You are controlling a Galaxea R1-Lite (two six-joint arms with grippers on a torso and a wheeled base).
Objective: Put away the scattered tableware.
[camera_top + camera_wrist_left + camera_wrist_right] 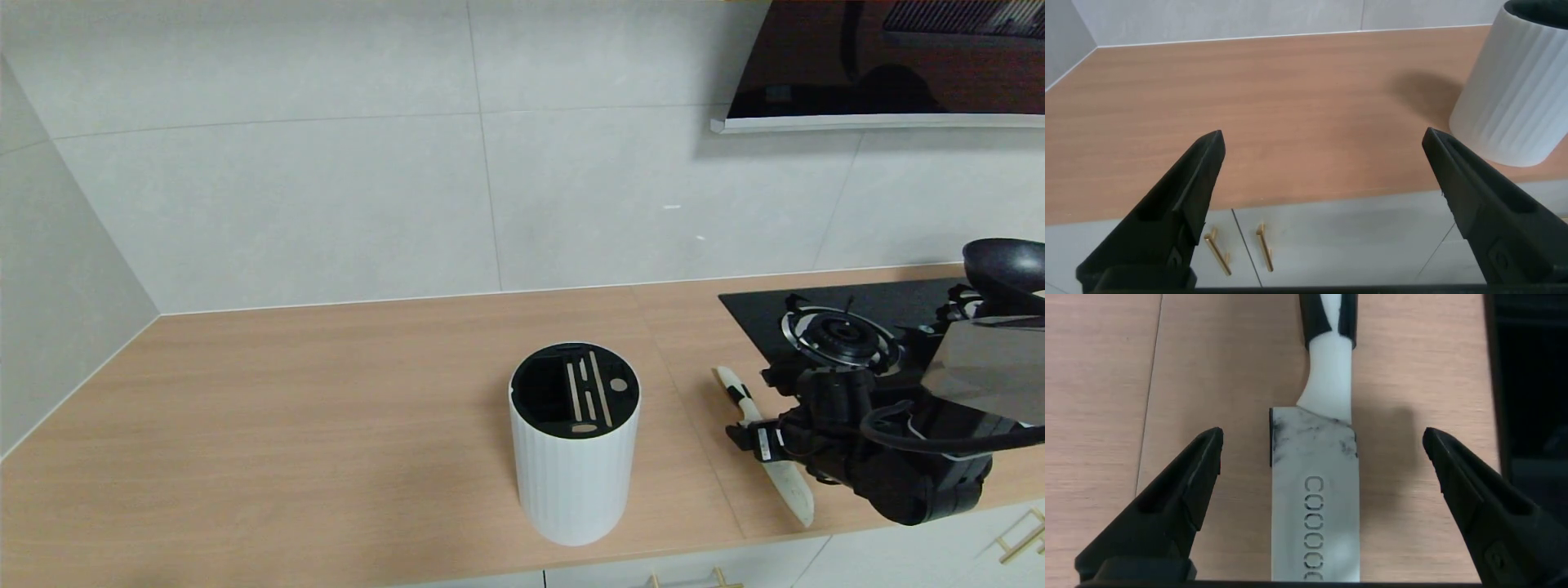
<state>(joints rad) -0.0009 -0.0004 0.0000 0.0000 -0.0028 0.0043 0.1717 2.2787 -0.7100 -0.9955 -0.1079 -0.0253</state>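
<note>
Left gripper hangs over the front edge of the wooden counter, fingers spread wide, nothing between them; cabinet doors with gold handles sit below. Near it, mid-counter, a white ribbed holder stands upright, its black slotted top facing up and no utensils in it. Right of the holder, a knife lies flat on the counter between holder and gas hob, handle toward the wall, pale marbled blade toward the front edge. Right gripper hovers directly over the knife, fingers released and parted to either side of the blade, not touching it. Far right, a dark pan sits on the hob.
</note>
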